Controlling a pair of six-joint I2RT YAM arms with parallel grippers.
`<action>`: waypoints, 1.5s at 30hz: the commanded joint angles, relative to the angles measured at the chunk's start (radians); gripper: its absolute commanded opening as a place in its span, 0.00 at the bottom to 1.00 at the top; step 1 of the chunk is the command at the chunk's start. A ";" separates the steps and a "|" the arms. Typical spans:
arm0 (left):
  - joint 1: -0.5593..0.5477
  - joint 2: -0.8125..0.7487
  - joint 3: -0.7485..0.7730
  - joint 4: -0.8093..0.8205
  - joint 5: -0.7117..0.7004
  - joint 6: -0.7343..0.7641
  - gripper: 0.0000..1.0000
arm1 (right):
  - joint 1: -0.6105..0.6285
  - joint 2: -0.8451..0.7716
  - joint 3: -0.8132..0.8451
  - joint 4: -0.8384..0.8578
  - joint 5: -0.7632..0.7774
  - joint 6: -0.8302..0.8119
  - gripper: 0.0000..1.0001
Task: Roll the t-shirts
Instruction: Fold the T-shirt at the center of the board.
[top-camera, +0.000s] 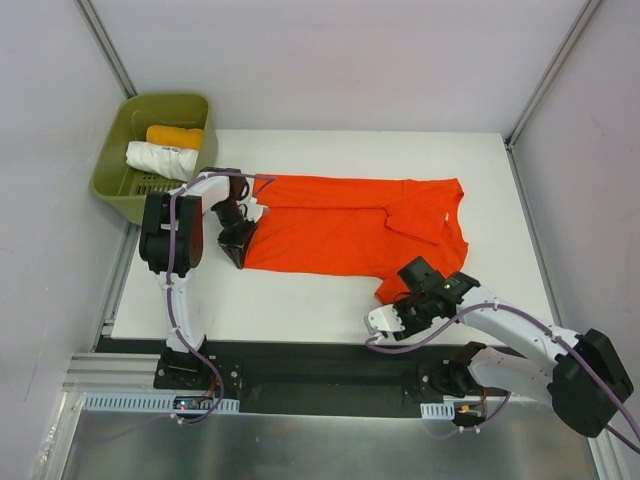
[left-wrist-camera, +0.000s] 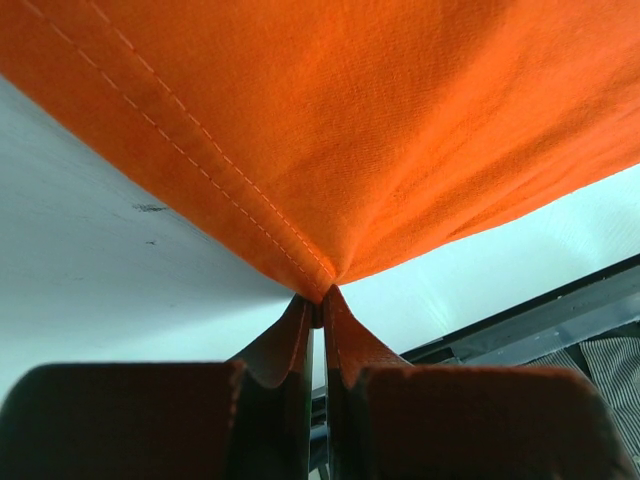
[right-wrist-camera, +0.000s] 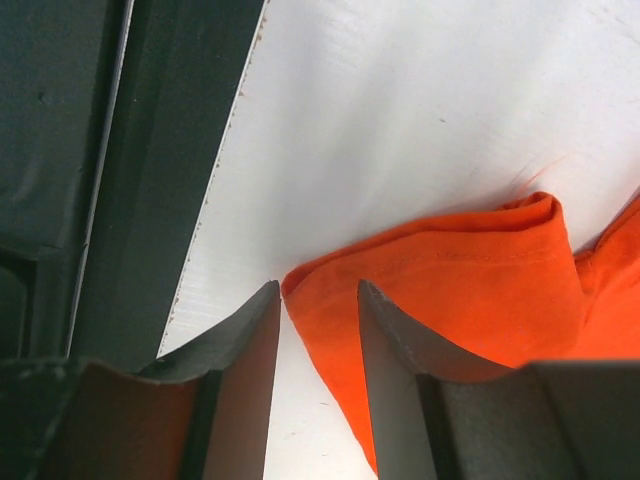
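Our left tool (left-wrist-camera: 318, 312) is clamped on a hem corner of the tee (left-wrist-camera: 380, 120), the cloth fanning away from the pinch; our right tool (right-wrist-camera: 318, 305) stands apart, a folded corner of the tee lying between its fingers (right-wrist-camera: 250, 350) with no pinch on it; seen from above, the tee lies spread across the middle of the white worktop (top-camera: 300, 300), hem at the left tool, neck end to the right, one sleeve folded toward the near edge at the right tool; a green bin (top-camera: 110, 190) sits at the far left corner, holding a white roll (top-camera: 160, 158) and a yellow roll (top-camera: 175, 135); pale walls (top-camera: 330, 60) close three sides; a strip of bare worktop runs between tee and near edge; the dark rail (right-wrist-camera: 150, 180) lies just beside the right tool.
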 joint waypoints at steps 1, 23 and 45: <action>-0.004 0.040 -0.003 0.030 -0.024 0.025 0.00 | 0.001 -0.026 0.012 -0.047 -0.001 0.026 0.40; -0.004 0.063 0.017 0.001 -0.031 0.030 0.00 | -0.032 0.119 -0.046 0.059 0.060 0.052 0.13; -0.004 0.025 0.123 -0.182 -0.006 0.034 0.00 | -0.220 -0.102 0.170 -0.127 0.097 0.537 0.01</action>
